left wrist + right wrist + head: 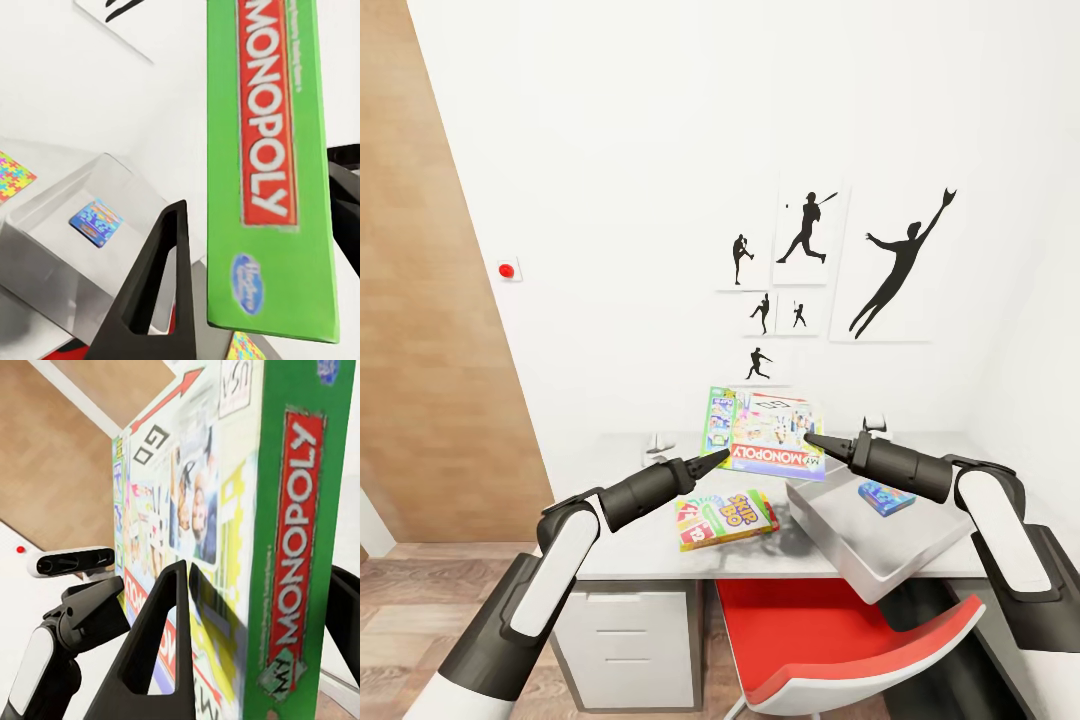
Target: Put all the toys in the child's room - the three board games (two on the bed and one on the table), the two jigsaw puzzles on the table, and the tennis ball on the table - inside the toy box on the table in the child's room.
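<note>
Both grippers, left (722, 457) and right (810, 439), clamp Monopoly box (772, 432) (tilted) above table (630, 545), left of toy box (880, 545).

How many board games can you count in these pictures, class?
3. The Monopoly box is held up between both arms, the Skip-Bo box lies on the table, and the small blue game sits in the tray.

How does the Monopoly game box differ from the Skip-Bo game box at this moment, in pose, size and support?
The green-edged white Monopoly box is held up above the pale grey desk, tilted, between the left gripper and right gripper; the green-yellow-red Skip-Bo box lies flat on the desk, untouched. The Monopoly box looks larger. It hangs beside the pale grey toy box, further back than the Skip-Bo box. Both are thin printed rectangles outside the toy box.
</note>
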